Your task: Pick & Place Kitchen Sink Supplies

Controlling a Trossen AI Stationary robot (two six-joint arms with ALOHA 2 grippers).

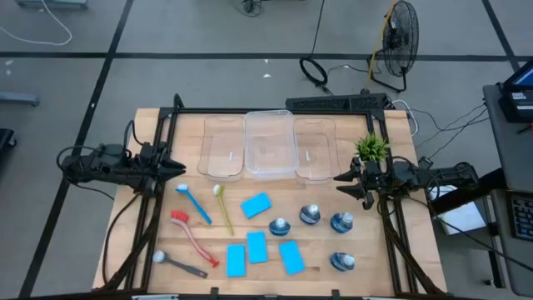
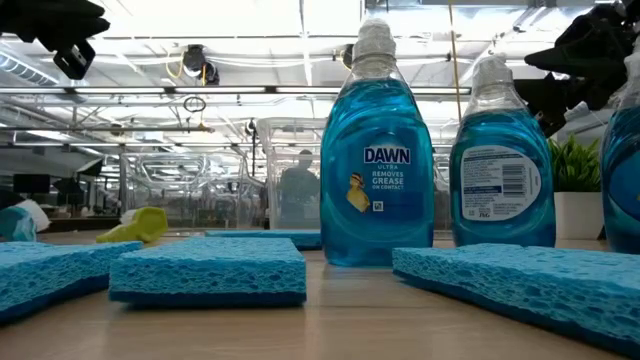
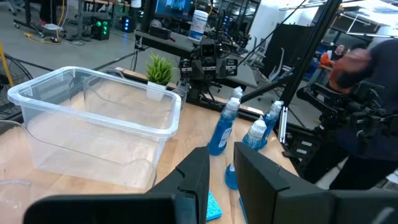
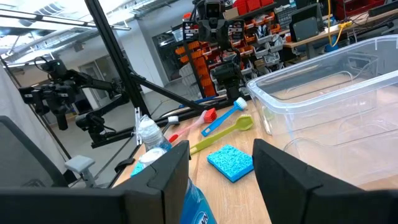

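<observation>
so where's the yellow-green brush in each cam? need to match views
High view: yellow-green brush lies left of centre, between the blue brush and a sponge.
Low view: only its yellow head shows, far left, behind the sponges.
Left wrist view: not in it.
Right wrist view: mid-frame, beside the blue brush.
Shared landmark: the clear bins.

Overhead looks down; low view sits level, close behind sponges (image 2: 208,268).
</observation>
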